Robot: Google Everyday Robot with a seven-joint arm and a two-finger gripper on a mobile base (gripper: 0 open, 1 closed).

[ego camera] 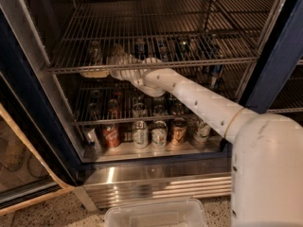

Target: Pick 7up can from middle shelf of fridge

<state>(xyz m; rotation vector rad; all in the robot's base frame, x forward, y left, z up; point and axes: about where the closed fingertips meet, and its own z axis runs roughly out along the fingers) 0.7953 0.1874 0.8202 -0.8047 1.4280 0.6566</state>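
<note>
The fridge stands open, with a dark blue frame and wire racks. The 7up can, pale and silvery, stands at the left of the middle shelf, behind the front rail. My gripper has reached into the fridge beneath the upper rack, just right of and in front of the can. It is open: one finger shows below the upper rack's rail, the other through its wires. It holds nothing. My white arm crosses in from the lower right.
Blue cans stand further right on the middle shelf. Several cans, some seen through the lower rack, fill the fridge floor, a red can among them. A clear plastic bin sits on the floor in front.
</note>
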